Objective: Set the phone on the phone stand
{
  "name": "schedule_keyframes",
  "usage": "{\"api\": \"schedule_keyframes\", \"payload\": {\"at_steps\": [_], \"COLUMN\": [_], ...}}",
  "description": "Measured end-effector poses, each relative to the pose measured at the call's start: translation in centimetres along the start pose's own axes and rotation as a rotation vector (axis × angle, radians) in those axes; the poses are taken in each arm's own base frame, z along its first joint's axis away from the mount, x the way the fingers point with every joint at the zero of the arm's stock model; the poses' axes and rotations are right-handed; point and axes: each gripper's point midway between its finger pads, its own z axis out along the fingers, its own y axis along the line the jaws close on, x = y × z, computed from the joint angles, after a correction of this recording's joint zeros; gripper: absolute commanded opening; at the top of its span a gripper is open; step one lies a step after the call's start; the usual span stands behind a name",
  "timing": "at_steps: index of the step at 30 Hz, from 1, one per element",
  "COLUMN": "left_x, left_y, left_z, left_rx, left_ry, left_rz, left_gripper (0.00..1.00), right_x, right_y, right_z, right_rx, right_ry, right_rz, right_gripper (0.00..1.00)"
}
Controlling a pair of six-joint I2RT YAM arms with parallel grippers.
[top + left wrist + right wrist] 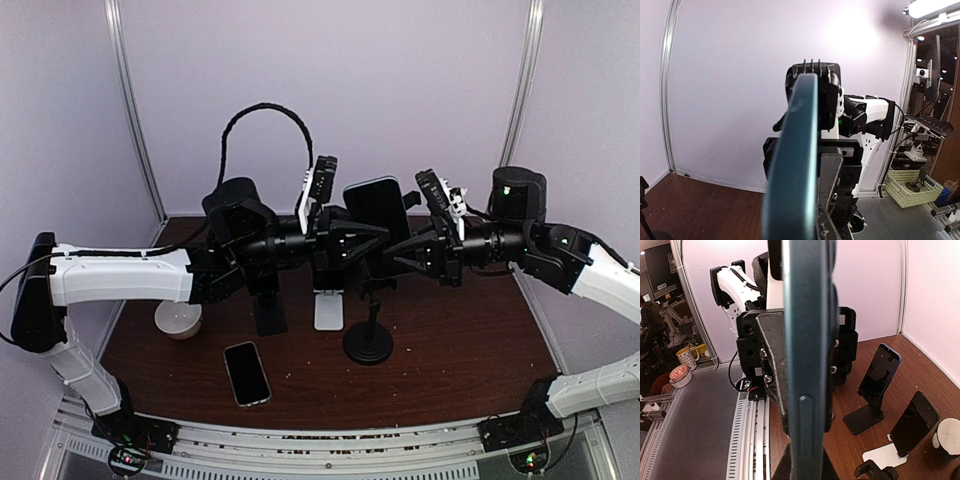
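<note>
Brown table: phone upright in the air above the rightmost stand. Right gripper is clamped on its right edge. Left gripper is at its left edge, grip unclear.

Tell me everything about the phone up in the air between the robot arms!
It is a slim phone with a dark glassy face and a blue-green edge with a long side button. It stands upright in the air above the table. The right gripper pinches its lower part; the left gripper is against it too, but its grip is unclear.
</note>
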Motion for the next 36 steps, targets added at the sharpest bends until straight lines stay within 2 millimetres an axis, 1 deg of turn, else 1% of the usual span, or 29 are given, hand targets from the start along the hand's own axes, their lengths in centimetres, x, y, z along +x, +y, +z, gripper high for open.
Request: {"api": "schedule_keyframes", "payload": {"at_steps": [2,3,4,5,6,7,8,11,12,15,16,17,18,19,20,21,22,24,26,29,32,34,36], "left_x": [0.1,0.1,0.1,0.1,0.1,0.1,0.2,0.5,0.6,0.6,0.7,0.7,0.7,0.7,0.8,0.9,1.1,1.9,2.7,3.5,4.2,5.0,5.7], "left_y": [-0.2,-0.4,-0.6,-0.6,-0.6,-0.5,-0.2,-0.1,-0.3,-0.8,-0.8,-0.8,-0.8,-0.8,-0.5,-0.1,0.4,1.6,2.7,4.5,6.0,6.8,7.4], "left_z": [0.0,0.0,0.0,0.0,0.1,0.1,0.1,0.0,0.1,0.0,0.1,0.1,0.1,0.1,0.1,0.0,-0.1,-0.4,-0.8,-0.9,-0.6,-0.6,-0.6], "left_rx": [0.01,0.024,0.031,0.032,0.03,0.023,0.01,0.003,0.008,0.03,0.03,0.03,0.03,0.026,0.012,-0.006,-0.032,-0.097,-0.16,-0.243,-0.301,-0.33,-0.352], "left_ry": [0.002,0.005,0.005,0.005,0.005,0.005,0.005,0.02,0.024,0.032,0.032,0.032,0.033,0.033,0.035,0.035,0.039,0.047,0.057,0.049,0.034,0.038,0.047], "left_rz": [-0.01,-0.01,-0.009,-0.008,-0.006,0.002,0.003,0.007,0.015,0.014,0.013,0.013,0.012,0.012,0.013,0.015,0.018,0.028,0.04,0.066,0.089,0.096,0.095], "left_gripper": [0.04,0.07,0.16,0.28,0.31,0.3,0.26,0.03,0.0,0.0,0.0,0.0,0.0,0.0,0.0,0.0,0.0,0.0,0.0,0.0,0.0,0.0,0.0], "right_x": [0.1,0.2,0.1,0.2,0.2,0.4,0.7,1.3,1.4,1.4,1.4,1.5,1.5,1.5,1.7,1.8,2.0,2.9,5.4,9.4,12.3,13.2,13.7], "right_y": [-0.1,0.1,0.2,0.2,0.2,0.2,0.3,0.2,0.1,0.3,0.3,0.3,0.3,0.2,0.0,-0.4,-0.9,-2.8,-5.2,-7.9,-9.4,-10.0,-10.6], "right_z": [0.0,0.0,0.0,-0.1,-0.1,-0.1,-0.1,-0.1,-0.1,-0.2,-0.2,-0.2,-0.2,-0.2,-0.3,-0.3,-0.5,-1.2,-2.5,-3.8,-4.4,-4.5,-4.6], "right_rx": [0.002,-0.007,-0.01,-0.009,-0.008,-0.008,-0.012,-0.007,-0.001,-0.015,-0.015,-0.015,-0.013,-0.007,0.01,0.037,0.073,0.203,0.376,0.559,0.649,0.685,0.714], "right_ry": [0.003,0.004,0.004,0.006,0.006,0.012,0.026,0.045,0.05,0.051,0.051,0.052,0.053,0.055,0.061,0.069,0.072,0.074,0.1,0.162,0.195,0.186,0.174], "right_rz": [0.0,-0.005,-0.009,-0.017,-0.018,-0.02,-0.015,-0.008,-0.006,-0.02,-0.02,-0.019,-0.018,-0.017,-0.013,-0.006,0.0,0.017,0.055,0.119,0.16,0.172,0.173], "right_gripper": [0.0,0.0,0.0,0.0,0.0,0.0,0.0,0.0,0.0,0.0,0.06,0.3,0.48,0.65,0.78,0.83,0.85,0.84,0.78,0.71,0.64,0.63,0.64]}}
